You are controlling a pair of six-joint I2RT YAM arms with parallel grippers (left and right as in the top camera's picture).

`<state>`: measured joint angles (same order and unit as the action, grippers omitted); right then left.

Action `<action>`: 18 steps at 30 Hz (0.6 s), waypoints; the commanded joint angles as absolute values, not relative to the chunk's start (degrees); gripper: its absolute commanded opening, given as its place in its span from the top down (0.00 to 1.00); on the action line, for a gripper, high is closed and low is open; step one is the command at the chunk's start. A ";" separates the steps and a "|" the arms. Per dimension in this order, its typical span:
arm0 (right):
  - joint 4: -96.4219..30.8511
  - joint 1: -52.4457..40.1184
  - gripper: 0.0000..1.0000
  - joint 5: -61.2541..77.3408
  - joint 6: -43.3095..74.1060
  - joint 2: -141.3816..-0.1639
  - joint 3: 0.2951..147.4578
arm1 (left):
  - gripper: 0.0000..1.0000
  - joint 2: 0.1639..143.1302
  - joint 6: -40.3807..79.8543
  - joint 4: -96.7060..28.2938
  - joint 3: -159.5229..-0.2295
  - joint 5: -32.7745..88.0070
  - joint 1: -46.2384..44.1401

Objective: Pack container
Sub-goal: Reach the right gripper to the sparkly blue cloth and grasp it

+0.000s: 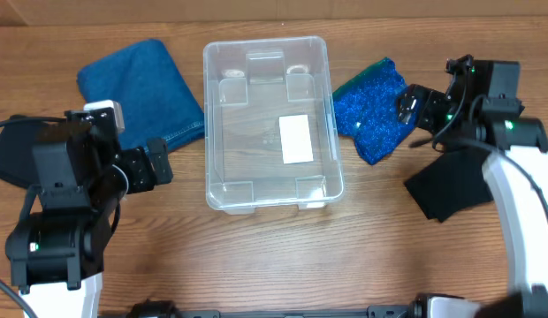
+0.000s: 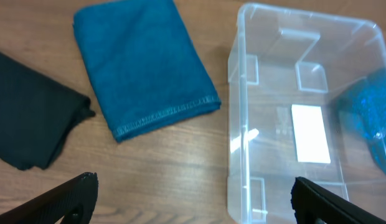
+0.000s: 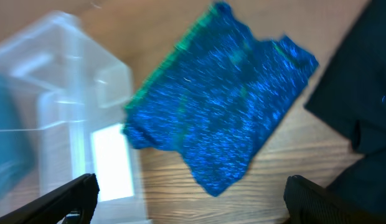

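The clear plastic container [image 1: 206, 132] stands empty at the table's middle, with a white label [image 1: 296, 139] on its base. It also shows in the left wrist view [image 2: 238, 118] and, blurred, in the right wrist view [image 3: 62, 68]. My left gripper [image 1: 159, 165] is open and empty just left of the container, its fingers wide apart in the left wrist view [image 2: 193, 202]. My right gripper [image 1: 412, 106] is open and empty beside a sparkly blue cloth [image 1: 371, 110], which lies flat right of the container and fills the right wrist view [image 3: 224, 106] above the fingers [image 3: 192, 199].
A folded teal towel [image 1: 141, 93] lies at the back left, also in the left wrist view [image 2: 140, 62]. One black cloth [image 1: 9, 155] lies at the far left and another black cloth [image 1: 451, 190] at the right.
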<state>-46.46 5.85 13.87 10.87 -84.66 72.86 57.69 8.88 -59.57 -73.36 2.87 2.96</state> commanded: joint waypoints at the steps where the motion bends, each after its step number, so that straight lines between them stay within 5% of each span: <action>1: -46.50 9.93 0.00 22.02 12.27 -94.41 73.89 | 0.00 59.53 9.02 -60.58 -74.78 4.36 2.59; 18: -34.65 10.44 0.00 26.04 19.31 -118.04 73.32 | 0.00 60.75 9.06 -60.90 -74.78 4.54 2.59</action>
<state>-35.75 10.72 26.61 16.78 -114.21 73.32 60.66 8.88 -60.99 -73.45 3.90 2.96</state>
